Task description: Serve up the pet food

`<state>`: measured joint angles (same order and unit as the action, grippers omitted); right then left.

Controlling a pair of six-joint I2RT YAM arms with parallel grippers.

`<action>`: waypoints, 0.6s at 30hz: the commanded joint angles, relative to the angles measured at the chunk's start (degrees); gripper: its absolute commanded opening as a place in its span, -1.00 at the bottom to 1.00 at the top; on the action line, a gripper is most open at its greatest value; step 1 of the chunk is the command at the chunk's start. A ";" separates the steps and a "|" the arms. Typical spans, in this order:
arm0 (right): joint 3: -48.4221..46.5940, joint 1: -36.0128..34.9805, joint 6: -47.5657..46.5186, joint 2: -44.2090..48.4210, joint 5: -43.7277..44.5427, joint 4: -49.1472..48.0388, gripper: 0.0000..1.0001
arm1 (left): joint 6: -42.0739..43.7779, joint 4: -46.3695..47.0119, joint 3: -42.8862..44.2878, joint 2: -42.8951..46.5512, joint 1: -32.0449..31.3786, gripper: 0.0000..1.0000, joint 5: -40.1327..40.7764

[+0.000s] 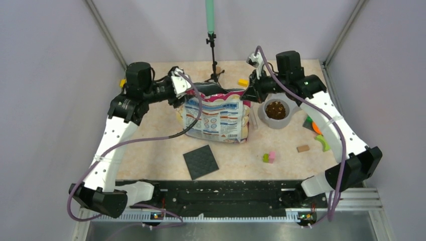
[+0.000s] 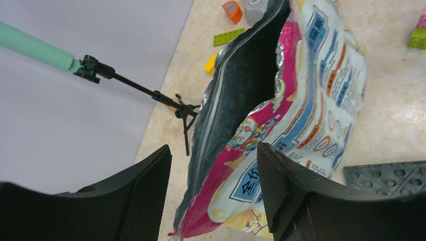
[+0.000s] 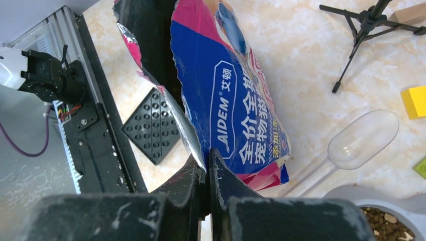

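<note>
**One corner held, bag mouth at risk of folding**

We see the right gripper (image 3: pixel 207 161) pinched tight on the rim of the bag (image 1: pixel 218 118), at its right top corner. The left gripper (image 2: pixel 213 150) stands with its fingers wide apart at the opposite corner, closed on nothing. Pet food (image 1: pixel 276 109) already lies in the grey bowl (image 1: pixel 289 122), just beside the bag's right side.

We judge the bag itself to be the main risk. Held by one corner only, it could slump or twist, shutting its mouth or tipping kibble onto the table (image 1: pixel 241 160). A pull by the right arm could also drag the bag against the bowl or the clear scoop (image 3: pixel 359 138) lying between them.

The bag's inside is dark, so we cannot tell how much it holds. The bowl is cut off in the right wrist view, and the scoop is hard to make out from above.
</note>
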<state>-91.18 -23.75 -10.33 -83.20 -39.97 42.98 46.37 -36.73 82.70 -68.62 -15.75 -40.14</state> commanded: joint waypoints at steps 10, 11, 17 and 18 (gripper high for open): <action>1.82 0.63 -1.10 9.42 -3.63 -6.28 -1.00 | 7.08 -0.63 4.06 -4.85 -0.01 0.32 2.73; 2.28 0.56 -1.18 9.79 -3.78 -6.56 -1.00 | 7.48 -0.69 4.39 -4.78 0.13 0.31 2.46; 4.46 0.63 -1.58 11.72 -3.81 -8.18 -1.00 | 8.74 -5.37 6.55 -8.89 0.20 0.32 -1.02; 4.55 0.63 -1.73 11.77 -3.64 -8.14 -1.00 | 8.55 -5.37 6.32 -9.43 0.12 0.31 -1.81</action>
<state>-85.03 -23.73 -11.79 -76.88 -40.51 42.72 52.93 -39.83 87.29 -75.42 -15.73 -38.44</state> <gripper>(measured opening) 0.020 0.659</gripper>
